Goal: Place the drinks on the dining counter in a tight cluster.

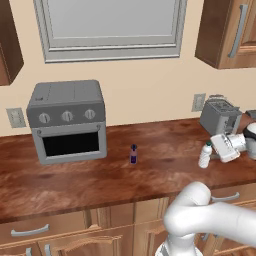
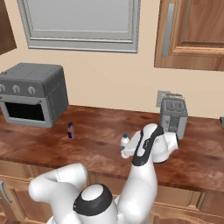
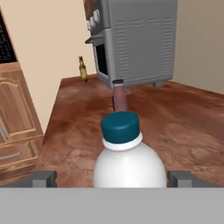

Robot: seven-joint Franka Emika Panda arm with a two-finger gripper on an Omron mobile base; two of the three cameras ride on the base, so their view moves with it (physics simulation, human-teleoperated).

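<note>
A clear-white water bottle (image 1: 205,156) (image 2: 125,141) with a dark cap stands upright on the wood counter (image 1: 100,182). My gripper (image 1: 212,152) (image 3: 113,178) is open around it, one fingertip (image 3: 43,178) on each side and apart from the bottle (image 3: 129,164). The small purple-blue bottle (image 1: 133,154) (image 2: 70,130) (image 3: 119,95) stands further along the counter, to the right of the toaster oven. Beside the oven, by the wall, stands a slim amber bottle (image 3: 82,69). The dining counter is out of view.
A grey toaster oven (image 1: 67,120) (image 2: 33,94) sits at the back left of the counter, and a silver toaster (image 1: 220,117) (image 2: 173,114) stands just behind my hand. Wall cabinets (image 2: 192,33) hang above. Drawers run below the counter's front edge.
</note>
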